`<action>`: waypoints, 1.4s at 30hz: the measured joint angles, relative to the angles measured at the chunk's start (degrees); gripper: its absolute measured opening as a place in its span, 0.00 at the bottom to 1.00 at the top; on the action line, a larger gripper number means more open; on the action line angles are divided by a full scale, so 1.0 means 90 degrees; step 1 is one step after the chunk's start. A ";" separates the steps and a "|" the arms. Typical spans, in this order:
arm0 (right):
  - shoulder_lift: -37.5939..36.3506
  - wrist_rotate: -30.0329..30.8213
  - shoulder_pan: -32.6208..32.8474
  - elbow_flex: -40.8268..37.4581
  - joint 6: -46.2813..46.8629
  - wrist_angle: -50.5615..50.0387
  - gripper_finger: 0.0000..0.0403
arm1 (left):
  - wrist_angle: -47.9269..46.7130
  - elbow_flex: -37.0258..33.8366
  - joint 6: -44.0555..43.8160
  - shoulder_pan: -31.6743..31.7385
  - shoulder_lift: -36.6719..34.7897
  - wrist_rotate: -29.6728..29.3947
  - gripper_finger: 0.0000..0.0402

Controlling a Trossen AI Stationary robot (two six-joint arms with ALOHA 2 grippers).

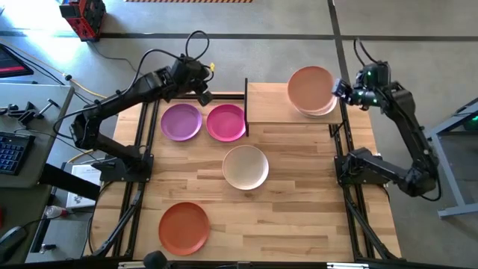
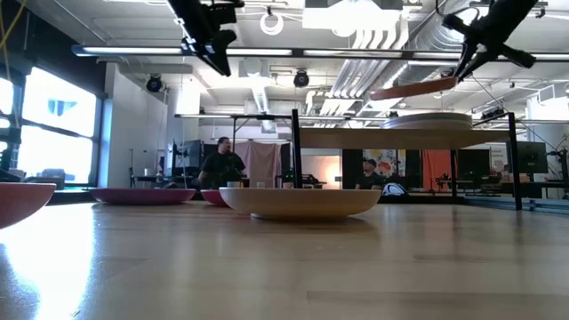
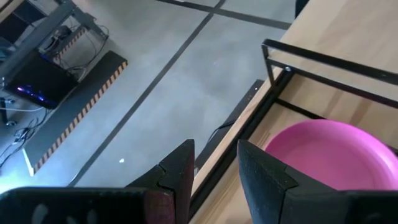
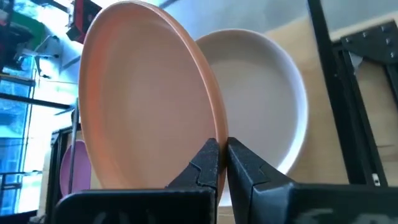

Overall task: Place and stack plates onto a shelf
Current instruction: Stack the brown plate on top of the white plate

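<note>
we hold a peach plate (image 4: 149, 99) by its rim in the right gripper (image 4: 222, 163), fingers pinched shut, tilted above the stack (image 1: 323, 110) on the shelf (image 1: 269, 104); left gripper (image 3: 214, 171) open, empty, waiting; thin rim grip could slip, plate landing off-centre.

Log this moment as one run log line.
right gripper: shut on peach plate, tilted above shelf stack | left gripper: open, empty, above magenta plate | table: purple, cream, orange plates
</note>
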 joint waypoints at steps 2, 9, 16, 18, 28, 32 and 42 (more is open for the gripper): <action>0.0150 -0.0171 -0.0224 0.0000 -0.0001 -0.0122 0.00 | -0.0002 0.0000 0.0002 0.0048 0.0000 0.0000 0.28; 0.0321 0.0291 -0.0470 0.0000 0.0116 -0.0495 0.00 | -0.0010 0.0000 0.0008 0.0185 0.0000 0.0093 0.28; 0.0346 0.0409 -0.0468 0.0000 0.0406 -0.0476 0.00 | -0.0007 0.0000 0.0005 0.0332 0.0000 0.0582 0.28; 0.0346 0.0421 -0.0433 0.0000 0.0518 -0.0478 0.00 | -0.0007 0.0000 0.0005 0.0365 0.0000 0.0631 0.28; 0.0346 0.1368 0.0341 0.0000 0.1300 -0.0494 0.00 | -0.0005 0.0000 0.0168 0.0447 0.0000 0.0637 0.28; 0.0358 0.1660 0.0636 0.0000 0.1554 -0.0507 0.00 | -0.0005 0.0000 0.0280 0.0447 0.0000 0.0639 0.28; 0.0360 0.1917 0.0952 0.0000 0.1886 -0.0631 0.00 | -0.0002 0.0000 0.0290 0.0447 0.0000 0.0639 0.28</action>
